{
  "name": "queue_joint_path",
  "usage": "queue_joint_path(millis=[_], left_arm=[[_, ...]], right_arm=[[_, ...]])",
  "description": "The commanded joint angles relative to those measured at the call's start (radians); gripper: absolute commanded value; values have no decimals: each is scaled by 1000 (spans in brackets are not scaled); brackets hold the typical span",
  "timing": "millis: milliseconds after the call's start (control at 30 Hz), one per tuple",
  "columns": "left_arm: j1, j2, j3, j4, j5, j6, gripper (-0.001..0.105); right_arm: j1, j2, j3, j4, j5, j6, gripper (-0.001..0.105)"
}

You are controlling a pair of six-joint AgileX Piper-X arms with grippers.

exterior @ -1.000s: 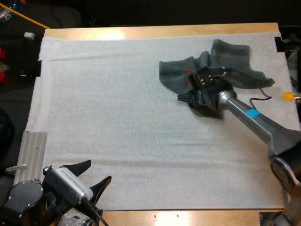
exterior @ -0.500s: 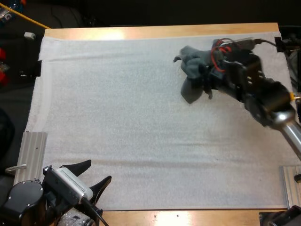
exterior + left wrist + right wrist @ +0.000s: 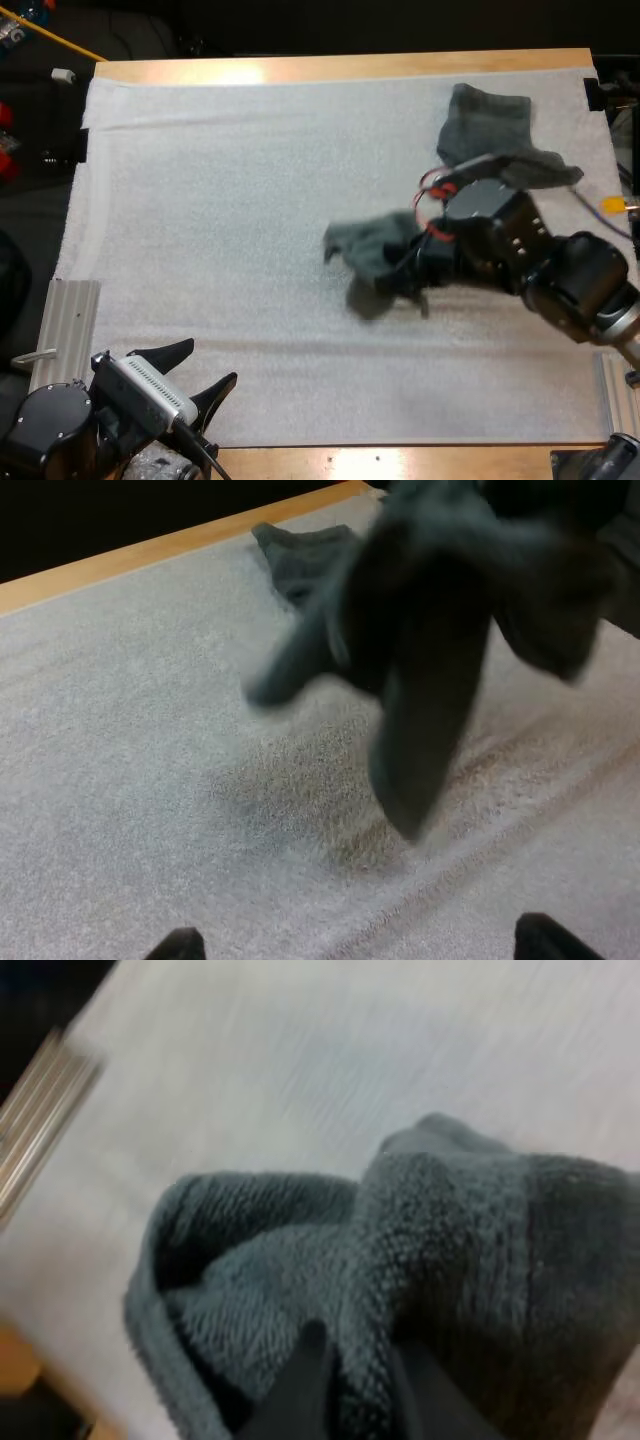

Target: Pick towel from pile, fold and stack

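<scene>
Crumpled dark grey-green cloth towel [image 3: 372,255] hangs mid-mat, well apart from my left gripper [image 3: 210,362], jaws spread at the white cloth mat's [image 3: 220,200] near left corner; my right gripper [image 3: 408,283] pinches it, apparently lifted; a second such towel [image 3: 490,130] lies far right

Robotics lab workbench: wooden table [image 3: 300,68], white mat [image 3: 220,220], aluminium rail [image 3: 70,320] at its edge.

No readable text, label, brand, number or sign anywhere
</scene>
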Motion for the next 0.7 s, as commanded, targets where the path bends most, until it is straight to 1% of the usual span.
queue_joint_path(millis=[0, 33, 100, 167, 200, 333, 400, 433, 500, 533, 567, 600, 633, 667], left_arm=[[-4, 2, -6, -3, 6, -12, 60], [-4, 2, -6, -3, 6, -12, 60], [-4, 2, -6, -3, 6, -12, 60], [-4, 2, -6, -3, 6, -12, 60], [-4, 2, -6, -3, 6, -12, 60], [-4, 2, -6, -3, 6, -12, 60], [-4, 2, -6, -3, 6, -12, 60], [-4, 2, -6, -3, 6, -12, 60], [-4, 2, -6, -3, 6, -12, 60], [-4, 2, -6, -3, 6, -12, 60], [-4, 2, -6, -3, 6, -12, 60], [-4, 2, -6, -3, 6, -12, 60], [-4, 2, -6, -3, 6, -12, 60], [-4, 2, -6, -3, 6, -12, 60]], right_arm=[[12, 7, -8, 6, -11, 8, 0], [20, 20, -8, 5, -11, 8, 0], [23, 57, -8, -9, -11, 38, 0], [23, 116, -8, -46, 1, 115, 0], [23, 144, -8, -65, 3, 127, 0], [21, 267, -8, -193, 3, 138, 0], [16, 316, -8, -261, 3, 163, 2], [13, 332, -8, -289, 3, 188, 7], [1, 357, -8, -354, 3, 239, 26], [-5, 359, -8, -376, 3, 253, 40], [-11, 357, -8, -403, 3, 259, 56], [-14, 354, -8, -423, 3, 258, 68], [-19, 346, -8, -439, 3, 254, 77], [-20, 335, -8, -450, 6, 241, 83]])
